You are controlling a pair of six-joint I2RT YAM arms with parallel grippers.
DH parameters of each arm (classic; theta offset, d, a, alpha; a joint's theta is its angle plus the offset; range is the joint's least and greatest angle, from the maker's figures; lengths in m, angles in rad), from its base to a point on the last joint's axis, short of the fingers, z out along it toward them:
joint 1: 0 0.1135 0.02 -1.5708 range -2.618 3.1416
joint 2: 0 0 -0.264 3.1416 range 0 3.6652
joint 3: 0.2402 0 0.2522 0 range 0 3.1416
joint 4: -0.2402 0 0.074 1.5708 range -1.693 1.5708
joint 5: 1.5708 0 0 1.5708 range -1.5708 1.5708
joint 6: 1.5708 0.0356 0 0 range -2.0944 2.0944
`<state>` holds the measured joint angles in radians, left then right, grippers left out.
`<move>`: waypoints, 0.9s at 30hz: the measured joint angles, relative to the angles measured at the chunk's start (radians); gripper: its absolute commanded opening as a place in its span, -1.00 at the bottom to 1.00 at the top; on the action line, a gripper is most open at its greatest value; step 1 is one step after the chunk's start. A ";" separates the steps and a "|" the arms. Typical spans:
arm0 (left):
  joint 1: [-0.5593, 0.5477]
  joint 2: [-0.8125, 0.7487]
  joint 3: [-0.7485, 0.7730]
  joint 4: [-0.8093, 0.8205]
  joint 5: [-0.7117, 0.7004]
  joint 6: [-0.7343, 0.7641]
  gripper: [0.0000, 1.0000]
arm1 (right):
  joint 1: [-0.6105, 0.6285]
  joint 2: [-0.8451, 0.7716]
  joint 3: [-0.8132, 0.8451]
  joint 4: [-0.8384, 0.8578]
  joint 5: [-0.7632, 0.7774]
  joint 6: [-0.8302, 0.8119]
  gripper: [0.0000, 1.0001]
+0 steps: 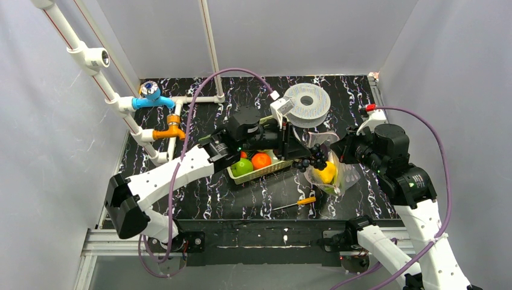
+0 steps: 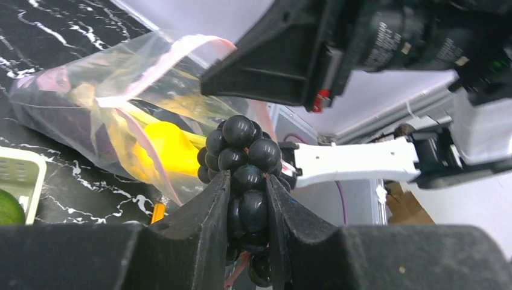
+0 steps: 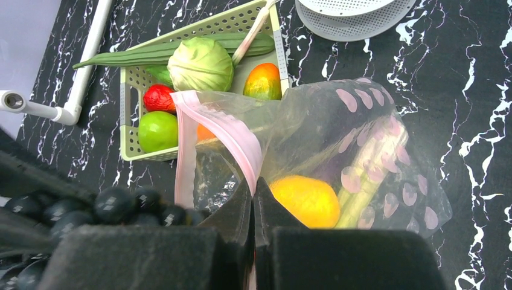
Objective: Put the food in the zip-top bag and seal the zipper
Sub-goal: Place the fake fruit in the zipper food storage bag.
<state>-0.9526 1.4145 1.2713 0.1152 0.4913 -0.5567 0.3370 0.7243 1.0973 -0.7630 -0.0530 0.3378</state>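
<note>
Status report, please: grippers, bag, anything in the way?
Left gripper shut on grapes, at mouth of bag. Right gripper pinches zipper, mouth open. Yellow pepper inside; cabbage, apple in basket. Way looks clear.

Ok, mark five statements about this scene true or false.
1. The left gripper holds black grapes in its jaws. True.
2. The right gripper hangs open, clear of the zip-top bag. False: its jaws are shut on the bag's pink mouth edge.
3. A yellow item lies inside the bag. True.
4. The cabbage is in the bag. False: it sits in the basket.
5. The zipper is sealed. False: the mouth stands open.
</note>
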 measured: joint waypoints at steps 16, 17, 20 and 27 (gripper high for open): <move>-0.094 0.223 0.264 -0.274 -0.404 -0.065 -0.47 | 0.000 -0.005 0.000 0.001 -0.011 0.004 -0.97; -0.099 0.234 0.281 -0.287 -0.416 -0.068 -0.41 | 0.000 -0.005 0.000 0.001 -0.011 0.004 -0.97; -0.110 0.251 0.315 -0.323 -0.443 -0.074 -0.21 | 0.000 -0.005 0.000 0.001 -0.011 0.004 -0.97; -0.110 0.252 0.338 -0.347 -0.478 -0.095 0.24 | 0.000 -0.005 0.000 0.000 -0.011 0.004 -0.97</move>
<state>-1.0628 1.6662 1.6093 -0.2314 0.0135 -0.6517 0.3370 0.7197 1.0973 -0.7628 -0.0635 0.3416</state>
